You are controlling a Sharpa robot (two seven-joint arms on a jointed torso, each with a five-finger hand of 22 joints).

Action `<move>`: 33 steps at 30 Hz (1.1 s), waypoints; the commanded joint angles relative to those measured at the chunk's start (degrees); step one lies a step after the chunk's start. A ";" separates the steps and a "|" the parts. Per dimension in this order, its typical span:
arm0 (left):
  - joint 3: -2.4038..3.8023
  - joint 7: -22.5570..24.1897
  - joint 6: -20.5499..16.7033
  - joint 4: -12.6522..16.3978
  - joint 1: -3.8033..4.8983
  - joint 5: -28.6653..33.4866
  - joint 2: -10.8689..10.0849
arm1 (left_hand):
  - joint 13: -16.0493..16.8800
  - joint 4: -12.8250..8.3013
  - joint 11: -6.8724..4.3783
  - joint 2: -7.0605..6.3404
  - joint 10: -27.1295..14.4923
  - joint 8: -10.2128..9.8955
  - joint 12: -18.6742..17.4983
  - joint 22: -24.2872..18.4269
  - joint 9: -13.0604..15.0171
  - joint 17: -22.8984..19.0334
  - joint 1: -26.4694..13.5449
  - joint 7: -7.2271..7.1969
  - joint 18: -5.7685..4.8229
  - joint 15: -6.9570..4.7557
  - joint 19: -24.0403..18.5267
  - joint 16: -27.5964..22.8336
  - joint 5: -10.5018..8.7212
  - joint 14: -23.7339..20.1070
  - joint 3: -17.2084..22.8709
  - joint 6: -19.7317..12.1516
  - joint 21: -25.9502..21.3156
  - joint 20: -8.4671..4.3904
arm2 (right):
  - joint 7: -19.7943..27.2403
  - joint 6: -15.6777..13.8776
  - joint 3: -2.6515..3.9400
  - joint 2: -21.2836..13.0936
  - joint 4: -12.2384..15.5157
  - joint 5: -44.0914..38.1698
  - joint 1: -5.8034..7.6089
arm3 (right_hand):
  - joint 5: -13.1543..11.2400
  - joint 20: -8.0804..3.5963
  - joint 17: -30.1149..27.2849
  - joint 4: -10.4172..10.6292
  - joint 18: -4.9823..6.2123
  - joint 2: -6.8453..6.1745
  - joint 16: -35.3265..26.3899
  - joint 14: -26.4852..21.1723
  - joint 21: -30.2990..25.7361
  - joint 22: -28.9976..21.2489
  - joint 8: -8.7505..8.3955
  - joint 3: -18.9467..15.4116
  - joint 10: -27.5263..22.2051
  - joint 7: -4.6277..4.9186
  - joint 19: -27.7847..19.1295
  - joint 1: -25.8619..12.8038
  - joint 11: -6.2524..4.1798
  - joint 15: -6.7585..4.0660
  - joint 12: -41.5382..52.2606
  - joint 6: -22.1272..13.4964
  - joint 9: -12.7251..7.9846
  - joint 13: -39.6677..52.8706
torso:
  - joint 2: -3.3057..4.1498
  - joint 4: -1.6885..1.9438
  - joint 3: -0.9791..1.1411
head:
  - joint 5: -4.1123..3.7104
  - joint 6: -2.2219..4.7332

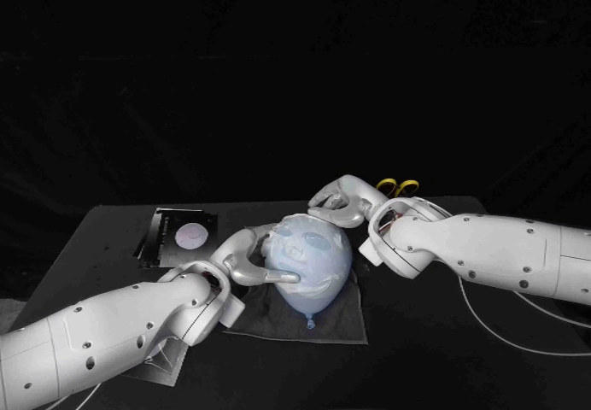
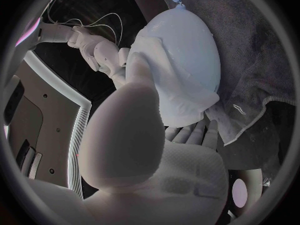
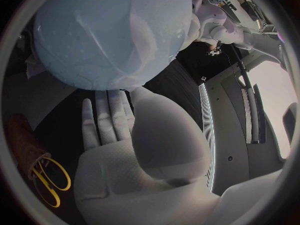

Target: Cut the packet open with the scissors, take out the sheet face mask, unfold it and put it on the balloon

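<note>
The balloon (image 1: pixel 311 295) was lying on a grey towel (image 1: pixel 345 323) with the sheet mask (image 1: pixel 308 243) draped over it. The left hand (image 1: pixel 253 266) had hold of the balloon, thumb on the mask's edge and fingers underneath. The right hand (image 1: pixel 342 202) sat against the balloon's far end, fingers curled, and I couldn't tell if it was gripping. Yellow-handled scissors (image 1: pixel 396 184) lay just beyond that.
</note>
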 commanded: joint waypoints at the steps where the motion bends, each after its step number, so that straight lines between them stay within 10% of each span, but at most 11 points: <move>1: -0.01 -0.84 1.16 0.09 -0.03 -0.37 0.21 | 0.09 0.02 0.09 0.08 0.41 0.36 -0.03 -0.08 0.11 0.06 0.46 8.47 0.97 0.18 -0.29 0.07 0.39 0.06 0.35 0.40 -0.21 0.09 | 0.23 2.21 -0.12 0.01 0.29 -1.27 -0.20 | -0.30 -0.07 -0.08 -0.68 0.55 -1.54 -0.22 0.54 0.42 0.37 -0.36 3.34 0.93 -0.08 1.75 0.21 -0.15 -0.08 -1.18 0.53 -0.18 0.12 | 0.01 0.01 -0.01 | -0.29 0.09; 9: -0.02 -0.76 0.95 0.27 -0.03 -0.37 0.23 | 0.10 0.02 0.08 0.17 0.61 0.42 -0.02 -0.07 0.17 0.08 0.63 8.46 1.10 0.17 -0.28 0.08 0.38 0.14 0.60 0.55 -0.21 0.13 | -2.71 -0.71 -0.12 -0.27 0.37 -8.58 -0.30 | -0.33 -1.26 0.42 -10.31 0.47 -4.99 0.02 4.26 3.36 1.21 0.09 15.32 4.64 -0.48 7.50 2.44 -0.75 -1.26 -2.62 3.01 -0.16 0.47 | 0.00 0.02 -0.03 | -0.55 0.01; 12: -0.03 -0.65 0.88 0.26 -0.03 -0.37 0.31 | 0.10 0.02 0.08 0.17 0.61 0.42 -0.02 -0.07 0.17 0.08 0.63 8.46 1.10 0.17 -0.28 0.08 0.38 0.14 0.60 0.55 -0.21 0.13 | -1.72 -2.44 -0.12 -0.46 0.46 -8.71 -0.32 | -0.23 -1.17 0.19 -10.56 0.36 -3.85 -0.87 3.49 3.62 1.47 -0.15 17.45 3.04 -0.26 7.29 0.29 -0.31 -0.87 -4.14 2.83 -0.27 0.13 | -0.02 0.02 -0.03 | -0.59 0.12; 16: -0.03 -0.56 0.84 0.16 -0.03 -0.37 0.44 | 0.12 0.02 0.07 0.20 0.74 0.45 0.00 -0.07 0.22 0.10 0.69 8.45 1.15 0.16 -0.28 0.09 0.37 0.20 0.66 0.69 -0.21 0.13 | 1.42 -4.66 -0.11 -0.63 0.51 -5.75 -0.32 | -0.14 0.02 -0.97 -7.18 0.04 -6.15 -4.05 -1.67 2.44 0.76 -1.18 17.07 -4.64 1.31 5.23 -7.61 2.04 1.31 -6.39 1.11 -0.69 -0.03 | -0.06 0.01 -0.05 | -0.62 0.34; 20: -0.04 -0.56 0.85 0.13 -0.03 -0.37 0.51 | 0.12 0.02 0.07 0.20 0.74 0.45 0.00 -0.07 0.22 0.10 0.69 8.45 1.15 0.16 -0.28 0.09 0.37 0.20 0.66 0.69 -0.21 0.13 | 4.20 -5.52 -0.09 -0.77 0.58 -0.92 -0.30 | 1.91 0.31 -1.97 -2.80 -0.91 -8.30 -6.15 -5.35 0.82 -0.45 -2.77 10.75 -10.07 2.93 2.83 -16.23 3.93 2.82 -6.12 -0.98 -1.43 0.13 | -0.02 0.04 -0.01 | -0.48 0.47; 25: -0.07 -0.67 0.89 0.12 -0.03 -0.37 0.57 | 0.13 0.02 0.05 0.26 0.93 0.51 0.02 -0.06 0.26 0.13 0.75 8.44 1.23 0.12 -0.27 0.12 0.36 0.31 0.74 0.81 -0.21 0.15 | 4.68 -3.92 0.15 -0.70 0.61 3.80 -0.15 | 3.17 0.34 -2.83 -0.06 -1.96 -8.00 -7.65 -8.33 -0.86 -2.96 -4.41 3.71 -14.05 4.08 -1.49 -20.01 5.13 4.00 -6.14 -3.30 -2.23 0.12 | 0.04 0.01 0.01 | -0.28 0.55; 28: -0.08 -0.73 0.93 0.06 -0.03 -0.37 0.66 | 0.14 0.02 0.04 0.27 1.03 0.54 0.03 -0.06 0.30 0.15 0.77 8.43 1.26 0.10 -0.25 0.13 0.36 0.39 0.73 0.92 -0.21 0.15 | 3.25 -1.62 0.37 -0.39 0.37 5.11 0.07 | 3.16 0.32 -3.27 0.14 -2.53 -7.24 -8.22 -9.88 -1.39 -4.00 -5.66 -1.35 -16.33 4.45 -3.17 -20.19 5.63 4.53 -6.04 -6.68 -3.09 0.16 | 0.02 0.01 0.00 | -0.25 0.64; 30: -0.09 -0.77 0.95 0.02 -0.03 -0.37 0.73 | 0.14 0.02 0.04 0.27 1.03 0.54 0.03 -0.06 0.30 0.15 0.77 8.43 1.26 0.10 -0.25 0.13 0.36 0.39 0.73 0.92 -0.21 0.15 | 2.01 0.02 0.45 -0.06 0.08 5.34 0.27 | 2.78 0.51 -4.09 0.57 -3.12 -4.32 -8.79 -12.90 -1.74 -5.08 -6.91 -12.91 -19.11 4.94 -5.15 -17.41 6.01 5.16 -6.00 -10.04 -4.12 0.13 | 0.01 0.02 -0.02 | -0.24 0.65; 33: -0.09 -0.81 0.97 -0.03 -0.03 -0.37 0.79 | 0.14 0.02 0.04 0.27 1.03 0.54 0.03 -0.06 0.30 0.15 0.77 8.43 1.26 0.10 -0.25 0.13 0.36 0.39 0.73 0.92 -0.21 0.15 | 0.18 2.06 0.52 0.69 -0.59 5.32 0.53 | 2.77 0.36 -4.49 0.59 -3.26 -4.10 -8.99 -14.59 -1.70 -5.30 -7.43 -17.28 -20.04 4.72 -5.62 -16.80 6.25 5.32 -6.05 -11.77 -4.59 0.13 | 0.02 0.02 -0.02 | -0.09 0.70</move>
